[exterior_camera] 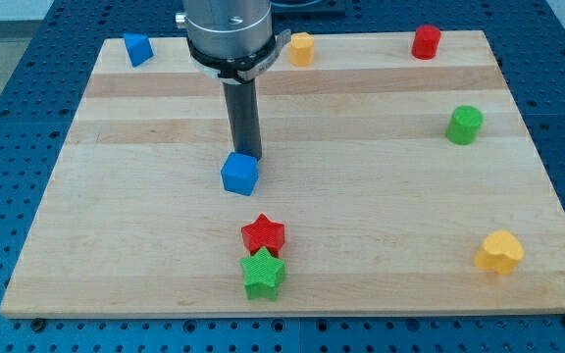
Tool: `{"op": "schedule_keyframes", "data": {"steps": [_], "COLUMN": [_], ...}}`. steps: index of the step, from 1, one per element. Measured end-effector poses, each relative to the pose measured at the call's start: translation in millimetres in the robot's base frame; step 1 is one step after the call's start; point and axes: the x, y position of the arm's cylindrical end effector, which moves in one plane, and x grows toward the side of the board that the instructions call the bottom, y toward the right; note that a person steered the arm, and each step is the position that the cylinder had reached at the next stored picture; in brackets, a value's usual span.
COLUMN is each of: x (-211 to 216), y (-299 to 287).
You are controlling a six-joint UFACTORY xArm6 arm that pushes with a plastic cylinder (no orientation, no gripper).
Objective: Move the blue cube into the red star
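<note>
Blue cube corner toward view's bottom

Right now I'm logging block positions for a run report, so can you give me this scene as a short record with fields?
tip: my tip sits at the top edge of the blue cube
target: red star, below the cube, apart from it
neighbour: green star touching the red star's lower side
surface: wooden board
status: cube not yet at the star
</note>
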Motion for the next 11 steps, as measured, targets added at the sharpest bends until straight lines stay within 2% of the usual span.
{"op": "schedule_keyframes", "data": {"steps": [3, 5, 7, 11], "x": [6.1, 29.1, 47.4, 57.7], "y": [-26.6, -54.1, -54.2, -54.2]}}
